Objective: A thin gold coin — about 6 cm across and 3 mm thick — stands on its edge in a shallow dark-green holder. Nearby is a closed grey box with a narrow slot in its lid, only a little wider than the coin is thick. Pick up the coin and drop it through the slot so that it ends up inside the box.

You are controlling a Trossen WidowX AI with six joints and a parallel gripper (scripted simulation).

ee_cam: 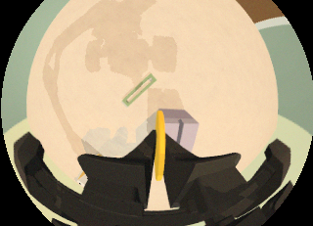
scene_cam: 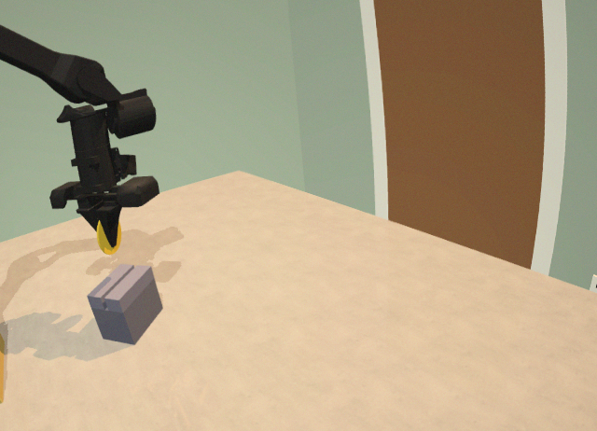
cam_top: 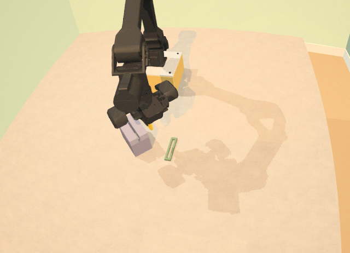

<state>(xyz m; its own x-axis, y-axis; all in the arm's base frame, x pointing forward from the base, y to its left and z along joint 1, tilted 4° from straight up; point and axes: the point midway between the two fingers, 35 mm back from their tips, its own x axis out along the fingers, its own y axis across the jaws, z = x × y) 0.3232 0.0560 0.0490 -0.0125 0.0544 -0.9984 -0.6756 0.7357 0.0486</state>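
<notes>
My gripper (cam_top: pixel 148 124) (scene_cam: pixel 111 238) (ee_cam: pixel 158 138) is shut on the gold coin (cam_top: pixel 150 127) (scene_cam: pixel 102 239) (ee_cam: pixel 159 150) and holds it upright on edge in the air. The closed grey box (cam_top: pixel 142 147) (scene_cam: pixel 116 323) (ee_cam: pixel 191 130) stands below the coin. In the wrist view, its lid slot lies to the right of the coin and runs nearly in line with it, at a slight angle. One gripper side covers part of the lid in the top view. The green holder (cam_top: pixel 168 159) (ee_cam: pixel 153 78) lies empty beside the box. It is not seen in the exterior view.
A yellow block with a white top (cam_top: pixel 158 80) stands behind the gripper, partly hidden by the arm. Its edge shows at the far left in the exterior view (scene_cam: pixel 1 373). The arm casts shadows across the table (cam_top: pixel 112 202).
</notes>
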